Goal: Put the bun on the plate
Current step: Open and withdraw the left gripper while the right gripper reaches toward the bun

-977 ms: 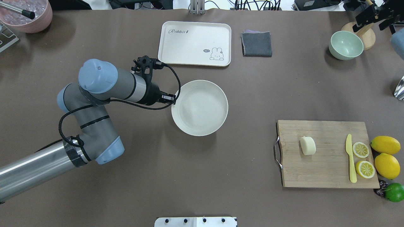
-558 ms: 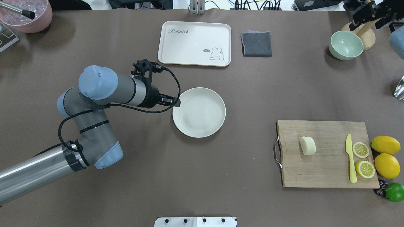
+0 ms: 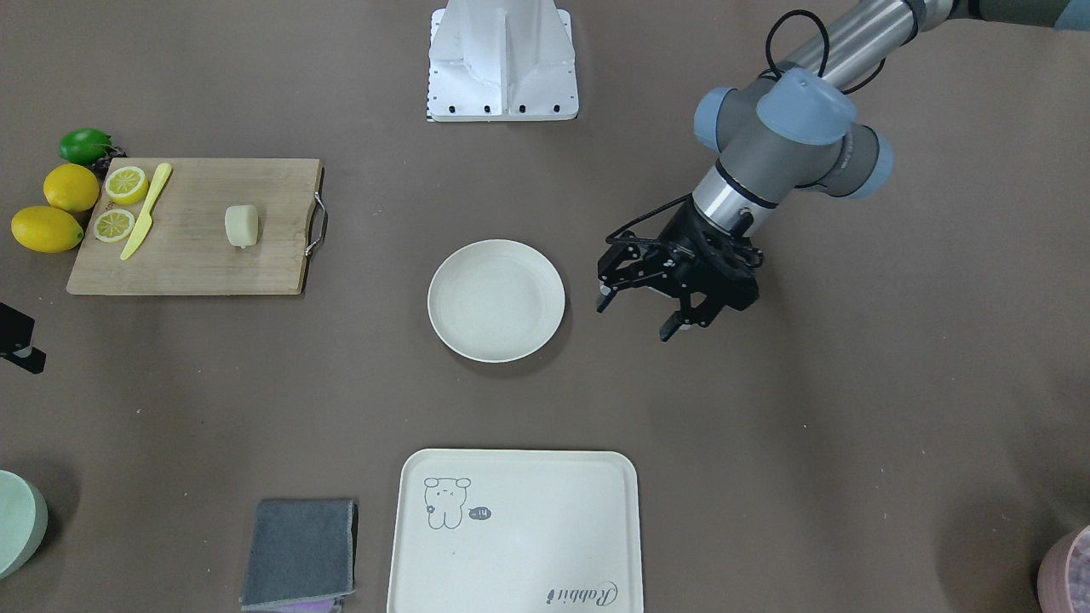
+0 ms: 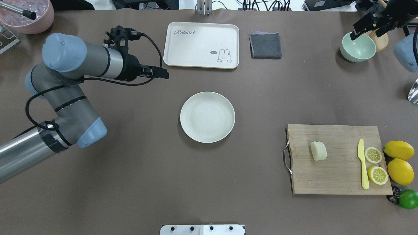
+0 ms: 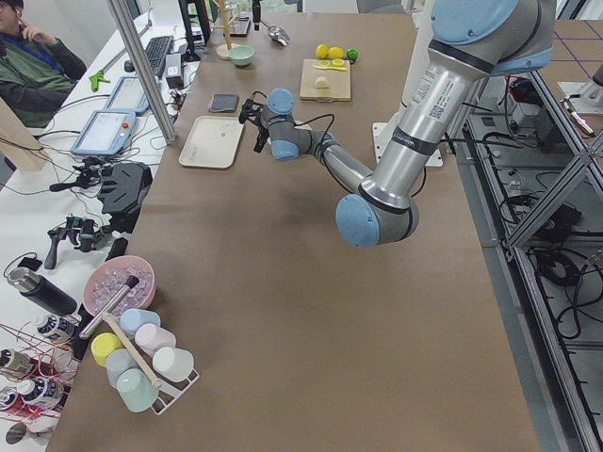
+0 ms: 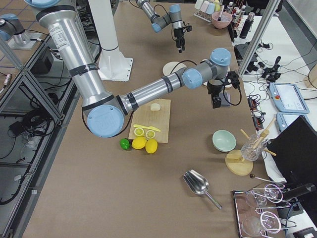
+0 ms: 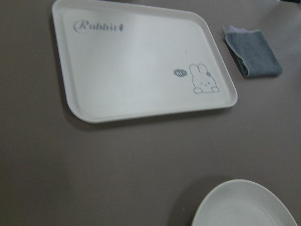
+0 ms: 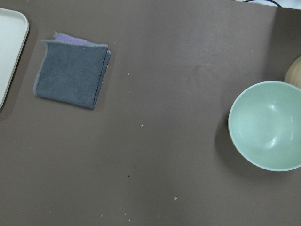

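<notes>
The bun (image 4: 318,150) (image 3: 241,226), a pale cream lump, lies on the wooden cutting board (image 4: 339,176) at the right. In the middle of the table the plate (image 4: 207,117) (image 3: 496,300) sits flat and holds nothing. My left gripper (image 4: 162,74) (image 3: 637,317) hovers to the plate's back left, clear of the rim, open with nothing between its fingers. Far off at the back right, my right gripper (image 4: 366,32) hangs over bare table between the grey cloth and the green bowl (image 4: 357,49), its fingers spread and holding nothing. A slice of the plate (image 7: 244,207) also shows in the left wrist view.
A cream tray (image 4: 202,44) and a folded grey cloth (image 4: 265,45) lie at the back. A yellow knife (image 4: 362,163) and lemon halves (image 4: 373,155) share the board; whole lemons (image 4: 399,150) and a lime (image 4: 408,198) sit beside it. A pink bowl (image 4: 32,19) occupies the back left corner.
The plate came down onto the table and my left gripper let go of it, then drew back and to the left. My right gripper shifted left.
</notes>
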Available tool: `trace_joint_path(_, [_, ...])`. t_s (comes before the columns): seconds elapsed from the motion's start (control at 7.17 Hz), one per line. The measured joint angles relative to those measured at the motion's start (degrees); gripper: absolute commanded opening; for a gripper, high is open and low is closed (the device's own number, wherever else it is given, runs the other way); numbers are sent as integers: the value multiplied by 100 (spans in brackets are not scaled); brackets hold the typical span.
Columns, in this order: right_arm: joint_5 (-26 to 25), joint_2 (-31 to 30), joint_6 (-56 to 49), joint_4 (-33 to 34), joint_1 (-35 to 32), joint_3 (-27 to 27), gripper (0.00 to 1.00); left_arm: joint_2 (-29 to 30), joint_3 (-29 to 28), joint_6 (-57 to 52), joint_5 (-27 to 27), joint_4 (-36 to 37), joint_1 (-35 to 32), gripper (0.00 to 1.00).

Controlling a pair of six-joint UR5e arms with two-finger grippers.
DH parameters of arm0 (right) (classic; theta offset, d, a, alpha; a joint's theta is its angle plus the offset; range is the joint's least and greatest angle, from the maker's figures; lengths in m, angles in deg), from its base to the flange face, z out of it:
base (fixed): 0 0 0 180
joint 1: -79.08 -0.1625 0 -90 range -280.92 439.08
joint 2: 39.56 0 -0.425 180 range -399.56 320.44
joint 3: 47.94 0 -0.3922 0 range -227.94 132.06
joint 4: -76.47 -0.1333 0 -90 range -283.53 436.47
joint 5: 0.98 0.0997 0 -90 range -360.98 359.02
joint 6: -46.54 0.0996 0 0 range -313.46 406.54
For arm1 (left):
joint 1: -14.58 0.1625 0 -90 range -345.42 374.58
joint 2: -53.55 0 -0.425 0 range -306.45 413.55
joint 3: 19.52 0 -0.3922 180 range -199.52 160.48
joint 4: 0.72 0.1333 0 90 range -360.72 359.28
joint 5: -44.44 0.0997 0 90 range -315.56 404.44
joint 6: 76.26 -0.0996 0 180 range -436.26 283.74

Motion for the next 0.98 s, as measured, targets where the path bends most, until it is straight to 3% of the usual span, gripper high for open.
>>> trace_joint_path(0.56, [69,-882,1060,-7,1051,-913,100,-49,-601,-522,-337,33,-1098,98])
trace_joint_path(0.98, [-475,-1487,2229,-36,2140,-1658,100,-91,-937,-854,-337,-64,-1379,98])
